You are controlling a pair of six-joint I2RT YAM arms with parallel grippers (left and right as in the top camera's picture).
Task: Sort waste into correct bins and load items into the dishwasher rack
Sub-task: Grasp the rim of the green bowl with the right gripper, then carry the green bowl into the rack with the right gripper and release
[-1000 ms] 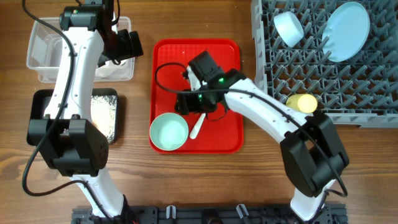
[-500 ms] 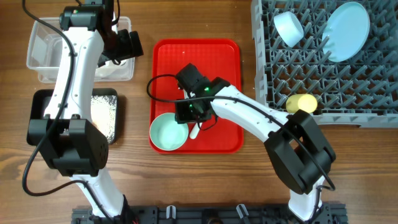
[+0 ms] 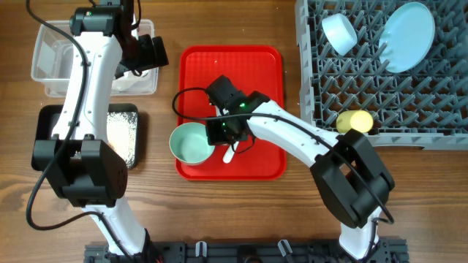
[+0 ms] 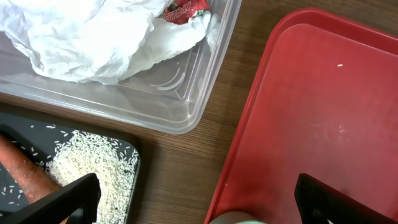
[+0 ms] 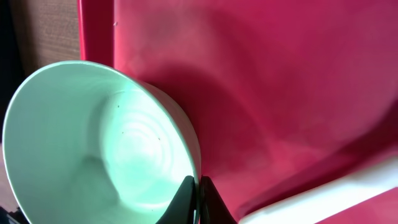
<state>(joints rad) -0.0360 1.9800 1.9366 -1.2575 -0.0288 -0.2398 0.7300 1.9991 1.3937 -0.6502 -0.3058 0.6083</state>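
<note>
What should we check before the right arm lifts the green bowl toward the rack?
1. Right gripper shut on pale-green bowl rim: ok.
2. Bowl empty: ok, only tiny specks.
3. Bowl fully on red tray: not ok, overhangs the left edge.
4. White spoon apart from bowl: ok, just to the right of it.
5. Free pegs in dishwasher rack: ok.
6. Left gripper out of the path: ok, open, by the clear tub.
</note>
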